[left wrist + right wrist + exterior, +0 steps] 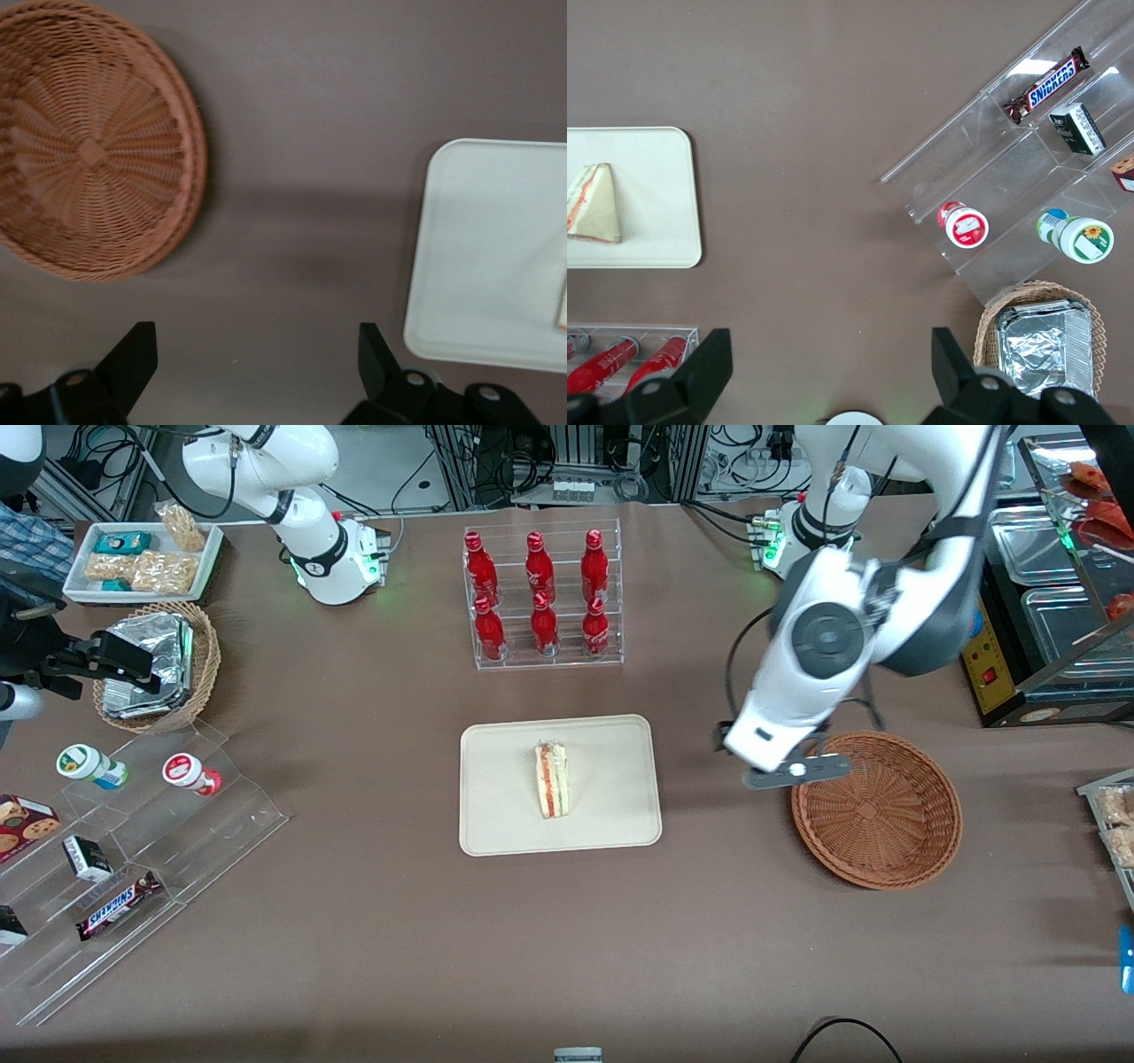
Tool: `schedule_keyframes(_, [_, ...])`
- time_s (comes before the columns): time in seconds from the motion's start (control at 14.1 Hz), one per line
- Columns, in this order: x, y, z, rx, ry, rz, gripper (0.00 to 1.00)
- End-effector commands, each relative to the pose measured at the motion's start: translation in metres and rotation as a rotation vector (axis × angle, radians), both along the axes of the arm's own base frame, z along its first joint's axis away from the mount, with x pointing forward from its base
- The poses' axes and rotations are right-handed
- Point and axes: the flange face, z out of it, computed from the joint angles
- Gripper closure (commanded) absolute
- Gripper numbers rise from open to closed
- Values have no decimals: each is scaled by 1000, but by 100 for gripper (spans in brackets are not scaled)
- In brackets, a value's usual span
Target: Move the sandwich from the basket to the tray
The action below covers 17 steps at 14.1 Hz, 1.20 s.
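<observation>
Here your sandwich (553, 780) lies on the tray (505, 815), near the tray's middle, with its red-orange and green filling edge turned up. The tray itself sits flat on the brown tabletop (372, 921), nearer to the front camera than the clear rack of red bottles (541, 593).

Take the tray as your landmark: the basket (895, 841) rests on the tabletop toward the working arm's end, well apart from the tray, with a strip of bare tabletop between them. You can see nothing lying inside the basket; only its woven bottom shows.

Your tool (791, 772) hangs above the tabletop between the tray and the basket, just over the basket's rim on the tray's side. In the left wrist view its two dark fingers (133, 359) are spread wide with only brown tabletop between them, so it grips nothing. The same view shows the basket (89, 150) and a corner of the tray (478, 266), with a sliver of the sandwich (563, 305) at the picture's edge.

Toward the parked arm's end from the tray you see a clear stepped shelf (177, 841) with snacks and a tan basket holding foil packs (151, 664)
</observation>
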Motion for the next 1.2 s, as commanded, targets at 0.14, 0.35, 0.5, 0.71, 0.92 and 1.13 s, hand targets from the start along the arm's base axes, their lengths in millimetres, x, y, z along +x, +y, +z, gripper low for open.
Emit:
schedule_keyframes(0.14, [-5,70,40,-34,30,-35,0])
schedule_keyframes(0.35, [-5,102,71,-55,24,-72,0])
schedule_keyframes(0.5, [-6,116,90,-65,-1,-108,0])
schedule_keyframes(0.71, [-12,140,122,-73,13,-175,0])
schedule_keyframes(0.92, [-15,158,139,-78,4,-240,0])
schedule_keyframes(1.13, [-13,187,151,-80,-16,-240,0])
